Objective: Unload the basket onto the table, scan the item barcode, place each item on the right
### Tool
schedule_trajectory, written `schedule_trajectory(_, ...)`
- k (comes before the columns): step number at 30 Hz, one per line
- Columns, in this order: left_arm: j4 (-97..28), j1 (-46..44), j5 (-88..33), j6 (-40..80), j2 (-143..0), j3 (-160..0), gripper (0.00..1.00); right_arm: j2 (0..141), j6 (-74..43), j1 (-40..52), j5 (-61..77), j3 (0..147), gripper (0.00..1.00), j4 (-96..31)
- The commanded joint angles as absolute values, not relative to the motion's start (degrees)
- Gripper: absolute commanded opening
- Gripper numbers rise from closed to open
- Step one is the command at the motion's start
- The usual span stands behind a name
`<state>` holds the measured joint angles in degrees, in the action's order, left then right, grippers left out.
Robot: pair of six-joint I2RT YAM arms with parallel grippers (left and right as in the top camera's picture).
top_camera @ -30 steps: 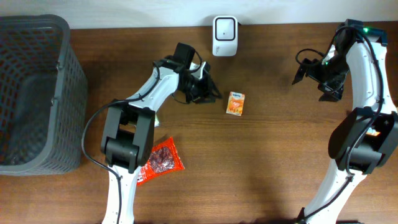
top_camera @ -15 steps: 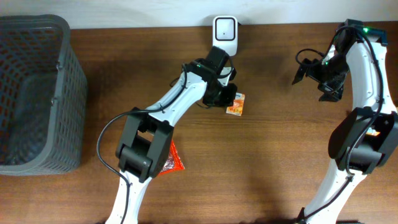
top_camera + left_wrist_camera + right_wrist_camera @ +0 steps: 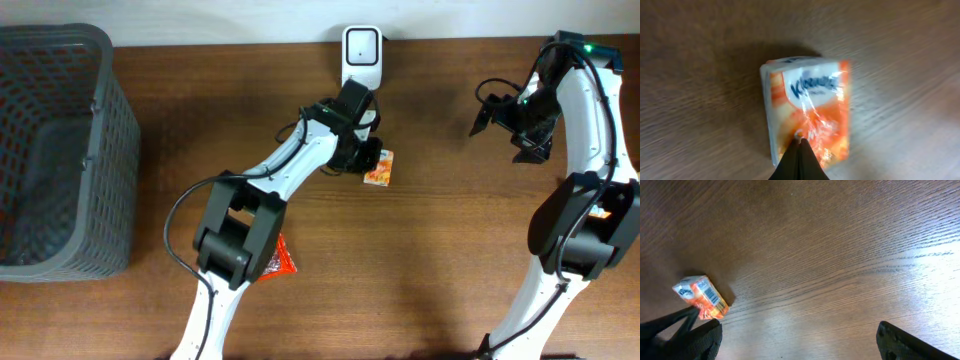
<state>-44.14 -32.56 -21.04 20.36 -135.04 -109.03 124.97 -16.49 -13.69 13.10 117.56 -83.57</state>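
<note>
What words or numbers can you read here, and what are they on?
"Kleenex": blue logo, a bit blurred, on the small orange and white tissue pack.
Black barcode on the pack's side: digits too small to read.
Red snack bag: print too small to read.
White scanner box: no readable text.

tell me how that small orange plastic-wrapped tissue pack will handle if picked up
The small orange plastic-wrapped tissue pack is probably light and squashy under a pinch. Its glossy, wrinkled film looks slippery; lying flat on the brown wooden table, it should slide rather than tip.
</note>
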Motion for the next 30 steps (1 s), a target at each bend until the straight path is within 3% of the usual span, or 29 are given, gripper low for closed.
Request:
schedule_trajectory(1,-44.16,-32.62,-21.56,20.27,-138.26,-108.62,0.00,123.81,-16.51,-13.89,12.80,118.45,0.99,-83.59)
schedule_trajectory(10,-46.11,-32.53,-5.91,20.27,-138.82,-108.62,0.00,123.81,-16.51,-13.89,12.80,118.43,0.99,-83.59)
schedule_trajectory(22,-46.15,-31.75,-4.71,20.29,-138.82,-108.64,0.00,123.81,-16.51,-13.89,12.80,118.43,0.99,-83.57)
schedule_trajectory(30,-46.15,-29.91,-14.85,20.29,-138.76,-111.31,0.00,123.81,-16.51,-13.89,12.80,118.45,0.99,-83.57)
